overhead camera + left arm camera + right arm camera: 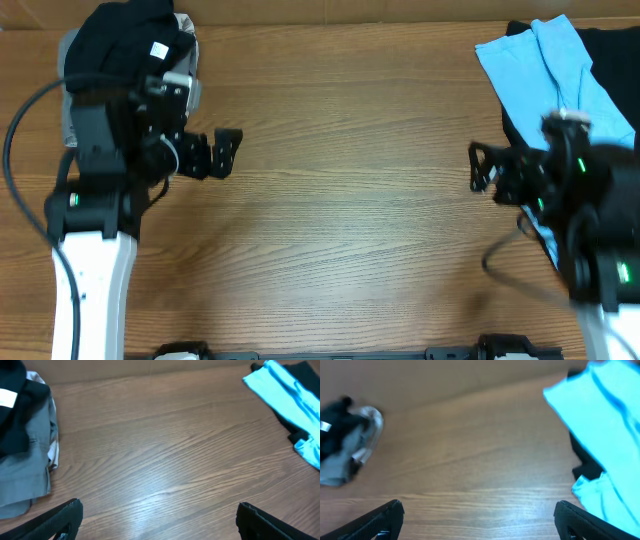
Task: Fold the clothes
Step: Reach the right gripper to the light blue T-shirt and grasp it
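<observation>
Overhead, where do my two arms sit? (operator)

Your left arm reaches in from the near-left edge. Your left gripper [230, 152] points right, toward the middle of the tabletop [350, 220], over bare wood. Your right arm comes up from the near-right corner, bent so that your right gripper [476, 167] points left. The two face each other, well apart. (spotter)

And the jaws? (operator)

Both pairs stand wide apart with nothing between them. Each wrist view shows a fingertip at either lower corner and only wood grain in the gap. (spotter)

Where are the clothes? (operator)

They are in two heaps at the far edge. At the far right, just beyond your right gripper, the light blue T-shirt [555, 70] lies crumpled on top of a black garment [615, 50]. Your right arm hides its near end. At the far left, a second black garment [125, 40] with a small white tag [158, 50] lies on a grey garment [25, 465], beside your left arm. Neither pair of jaws touches cloth. (spotter)
</observation>
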